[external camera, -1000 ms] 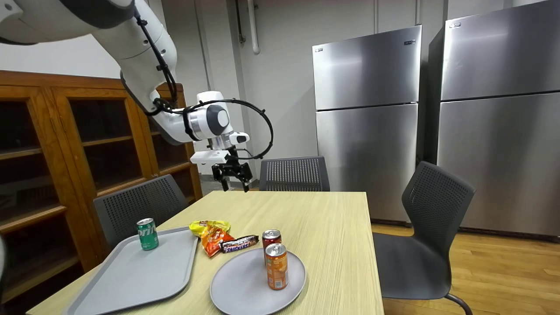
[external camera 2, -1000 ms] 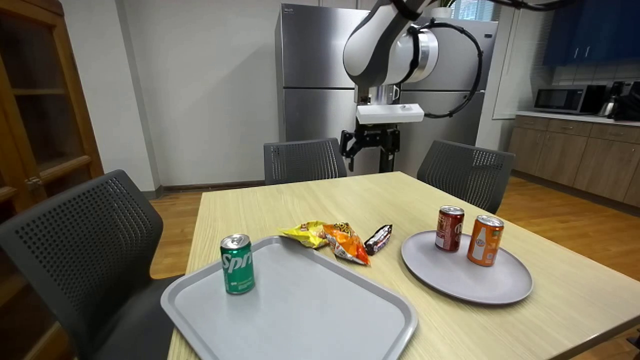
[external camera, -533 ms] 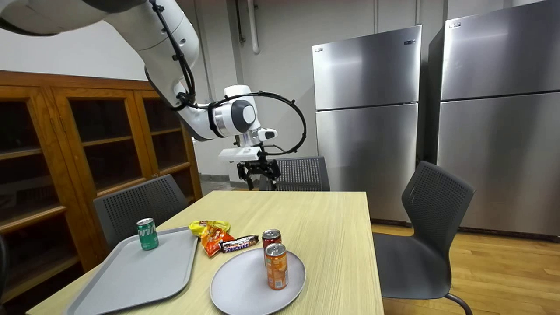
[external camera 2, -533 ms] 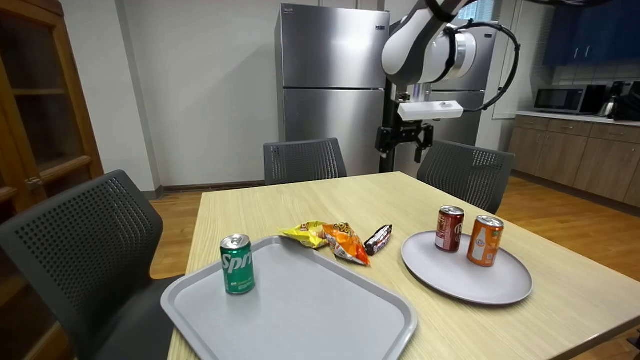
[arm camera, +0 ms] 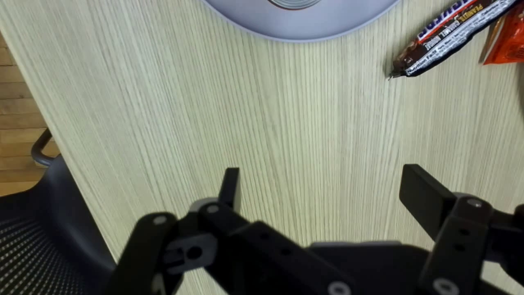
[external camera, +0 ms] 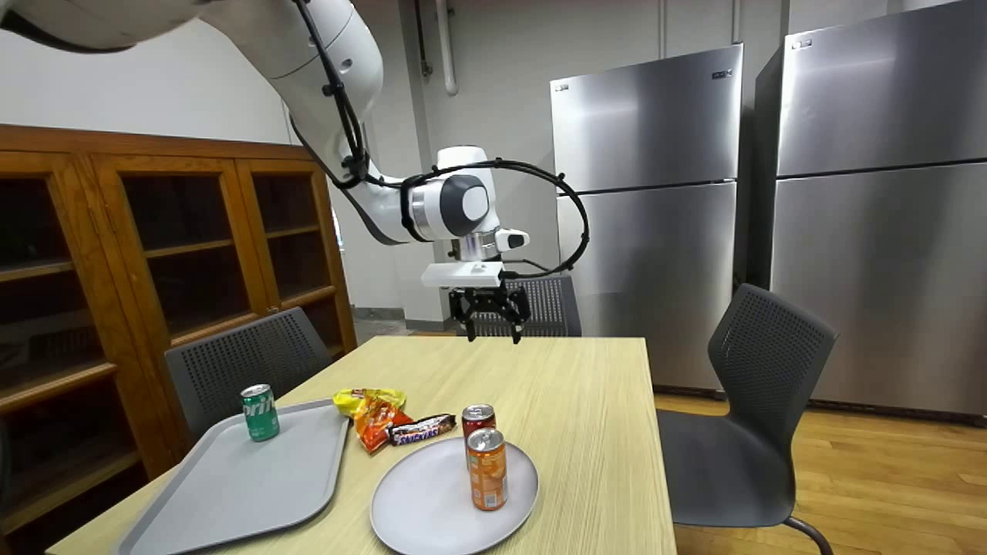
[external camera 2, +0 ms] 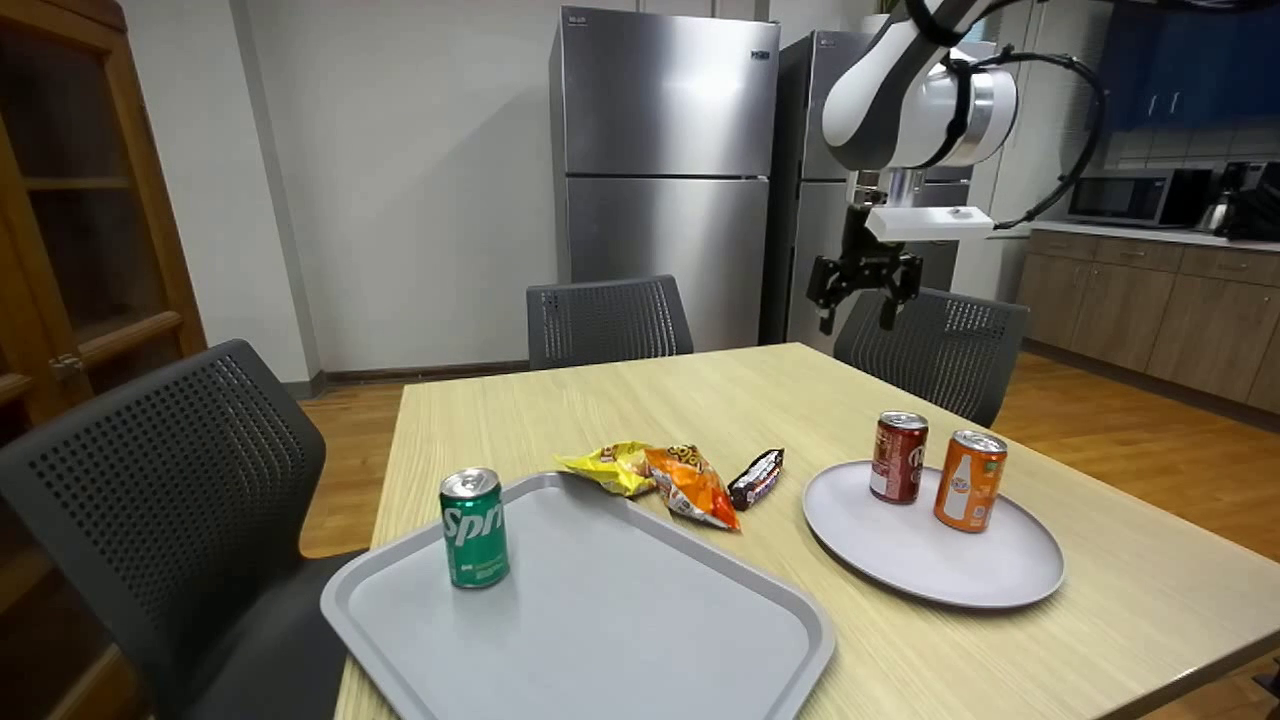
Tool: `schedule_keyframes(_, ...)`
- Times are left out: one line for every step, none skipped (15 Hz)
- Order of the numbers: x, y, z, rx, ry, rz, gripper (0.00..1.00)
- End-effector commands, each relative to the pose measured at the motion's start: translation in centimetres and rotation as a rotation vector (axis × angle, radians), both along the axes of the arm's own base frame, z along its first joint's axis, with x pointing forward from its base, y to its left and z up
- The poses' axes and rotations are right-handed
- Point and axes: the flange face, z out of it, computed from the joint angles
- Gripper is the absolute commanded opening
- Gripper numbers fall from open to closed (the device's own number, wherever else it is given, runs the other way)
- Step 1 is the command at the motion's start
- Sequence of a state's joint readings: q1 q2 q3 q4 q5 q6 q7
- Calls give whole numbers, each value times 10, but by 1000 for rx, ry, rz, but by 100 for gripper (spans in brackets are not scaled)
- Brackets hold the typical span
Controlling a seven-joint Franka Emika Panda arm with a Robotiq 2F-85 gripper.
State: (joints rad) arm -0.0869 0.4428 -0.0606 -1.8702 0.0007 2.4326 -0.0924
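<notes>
My gripper (external camera: 494, 338) hangs open above the table, with only bare wood visible between its fingers in the wrist view. It touches nothing. Nearest in the wrist view are the Snickers bar (arm camera: 442, 39) and the rim of a round grey plate (arm camera: 301, 30). On that plate stand a dark red can (external camera 2: 899, 457) and an orange can (external camera 2: 970, 482), both upright. Beside the bar lie an orange snack bag (external camera 2: 692, 487) and a yellow bag (external camera 2: 612, 468). A green Sprite can (external camera 2: 475, 530) stands on the grey tray (external camera 2: 620, 620).
Dark chairs surround the table: one chair (external camera: 740, 447) at its side, another chair (external camera 2: 608, 325) and a perforated chair (external camera 2: 190, 500). A wooden glass-door cabinet (external camera: 177, 247) and steel refrigerators (external camera: 648, 231) stand behind. The table's edge (arm camera: 61, 147) runs along the wrist view's left.
The arm and its gripper have swung rightward in both exterior views, still high and open. The cans, bags, bar, plate and tray have stayed where they were.
</notes>
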Motion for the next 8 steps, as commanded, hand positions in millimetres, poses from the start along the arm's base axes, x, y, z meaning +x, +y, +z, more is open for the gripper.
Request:
schedule_keyframes(-19, -12, 1, 42, 19, 28, 100)
schedule_keyframes(-22, -14, -3, 45, 27, 31, 100)
schedule_keyframes(-26, -16, -6, 47, 32, 38, 100)
schedule_keyframes(-28, -18, -10, 49, 39, 41, 100)
schedule_keyframes(-31, -18, -13, 53, 50, 49, 100)
schedule_keyframes(-33, -18, -16, 55, 58, 58, 100)
schedule_keyframes(-35, -18, -19, 55, 65, 66, 100)
schedule_keyframes(-37, -17, -21, 56, 74, 77, 100)
